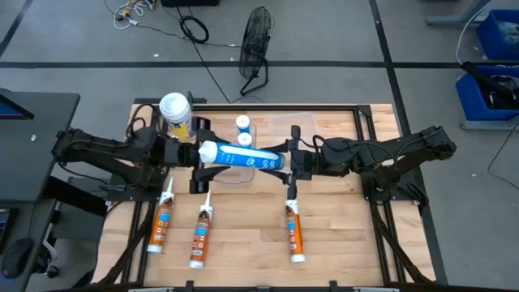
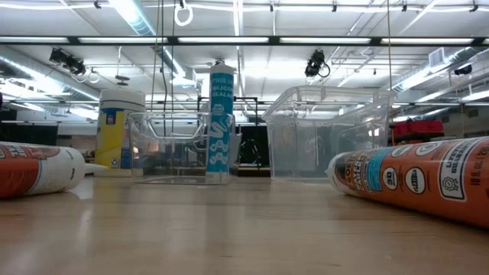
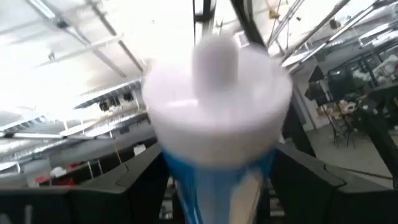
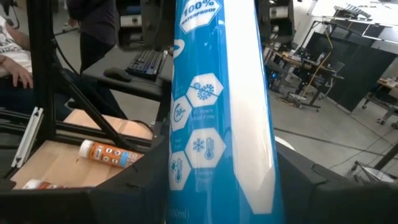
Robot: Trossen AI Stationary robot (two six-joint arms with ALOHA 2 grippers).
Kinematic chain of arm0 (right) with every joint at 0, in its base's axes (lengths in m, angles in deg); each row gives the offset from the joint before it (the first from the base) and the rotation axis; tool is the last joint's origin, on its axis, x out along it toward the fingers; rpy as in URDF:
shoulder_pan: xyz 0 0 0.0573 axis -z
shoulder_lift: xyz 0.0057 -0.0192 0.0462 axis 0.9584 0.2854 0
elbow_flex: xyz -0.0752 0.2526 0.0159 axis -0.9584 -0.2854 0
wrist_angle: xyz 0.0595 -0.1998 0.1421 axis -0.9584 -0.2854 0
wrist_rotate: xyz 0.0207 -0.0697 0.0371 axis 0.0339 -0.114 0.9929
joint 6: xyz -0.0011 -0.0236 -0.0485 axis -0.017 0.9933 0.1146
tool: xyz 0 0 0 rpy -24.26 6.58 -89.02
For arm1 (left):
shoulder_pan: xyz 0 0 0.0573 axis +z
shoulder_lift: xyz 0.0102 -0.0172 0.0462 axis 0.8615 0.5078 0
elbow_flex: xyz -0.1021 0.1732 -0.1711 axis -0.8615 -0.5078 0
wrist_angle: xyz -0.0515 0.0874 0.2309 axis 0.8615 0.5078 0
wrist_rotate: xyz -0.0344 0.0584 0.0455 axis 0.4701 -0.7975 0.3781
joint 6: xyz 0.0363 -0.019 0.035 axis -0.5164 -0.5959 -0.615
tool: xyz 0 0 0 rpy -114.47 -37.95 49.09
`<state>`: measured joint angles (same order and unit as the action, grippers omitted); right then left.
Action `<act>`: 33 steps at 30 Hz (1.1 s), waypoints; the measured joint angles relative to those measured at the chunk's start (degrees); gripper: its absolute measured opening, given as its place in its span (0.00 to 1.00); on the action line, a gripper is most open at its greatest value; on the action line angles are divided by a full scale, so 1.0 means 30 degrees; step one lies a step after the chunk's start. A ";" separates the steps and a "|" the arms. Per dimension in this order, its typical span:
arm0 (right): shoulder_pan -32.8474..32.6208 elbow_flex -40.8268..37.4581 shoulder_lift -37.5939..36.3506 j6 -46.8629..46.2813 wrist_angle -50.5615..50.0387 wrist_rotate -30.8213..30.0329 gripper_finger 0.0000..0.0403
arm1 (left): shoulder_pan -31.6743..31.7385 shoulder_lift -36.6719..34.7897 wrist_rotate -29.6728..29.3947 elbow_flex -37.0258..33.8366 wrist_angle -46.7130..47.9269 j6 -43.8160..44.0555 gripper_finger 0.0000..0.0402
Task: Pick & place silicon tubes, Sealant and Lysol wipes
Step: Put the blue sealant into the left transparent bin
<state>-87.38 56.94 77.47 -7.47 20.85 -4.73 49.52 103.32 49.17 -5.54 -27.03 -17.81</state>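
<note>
The light wooden table [image 1: 243,243] carries two clear plastic bins [image 2: 325,134], and above the nearer, lower bin a long blue-and-white silicone tube [image 1: 241,156] hangs level between both arms — the left gripper [image 1: 192,154] is closing around its white capped end, the right gripper [image 1: 290,161] holds its other end. The yellow-and-blue Lysol wipes canister [image 1: 175,111] stands just left of that bin; two more white-capped tubes [image 1: 243,130] stand upright inside it. Three orange sealant cartridges [image 1: 203,237] lie nearer the table's front. A clean handover would likely need one gripper secure before the other releases. Readable print: "100% WATERPROOF" on the held tube.
</note>
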 joint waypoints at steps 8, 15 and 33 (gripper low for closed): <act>-0.0005 0.0000 0.0016 -0.0244 -0.0230 0.0040 0.52 | 0.0242 -0.0074 0.0761 0.0029 -0.0608 0.0468 0.64; 0.0009 0.0000 0.0031 -0.0189 -0.0276 0.0407 0.52 | 0.0263 0.0196 0.0684 0.0029 -0.0463 0.0214 0.56; 0.0375 0.0007 -0.0013 -0.1984 -0.1492 -0.0267 0.77 | 0.0307 0.0151 -0.0478 0.0022 0.0132 -0.0240 0.55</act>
<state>-86.25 56.96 77.44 -13.42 16.38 -5.53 50.44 103.78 47.74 -5.48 -26.63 -18.53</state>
